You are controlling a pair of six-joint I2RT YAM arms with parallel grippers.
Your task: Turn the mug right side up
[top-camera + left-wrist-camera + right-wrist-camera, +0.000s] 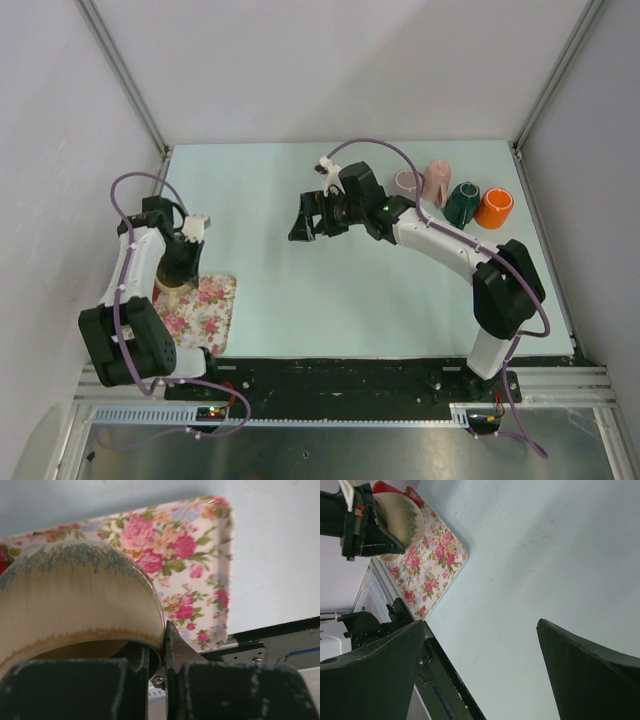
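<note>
A beige mug (pixel 75 595) with a blue-speckled base is over the floral tray (pixel 200 555) at the table's near left. My left gripper (pixel 157 650) is shut on its rim, one finger inside and one outside. The mug's opening faces the gripper and its base faces the tray. In the top view the left gripper (pixel 178 268) covers most of the mug (pixel 170 283). I cannot tell whether the mug touches the tray. My right gripper (pixel 305 222) is open and empty above the middle of the table; it also shows in the right wrist view (pixel 480 622).
Several mugs lie at the back right: two pink ones (pixel 436 182), a dark green one (pixel 462 203) and an orange one (pixel 494 208). A red object (pixel 385 487) sits to the left of the held mug. The table's black front rail (pixel 445 690) runs beside the tray (pixel 435 565).
</note>
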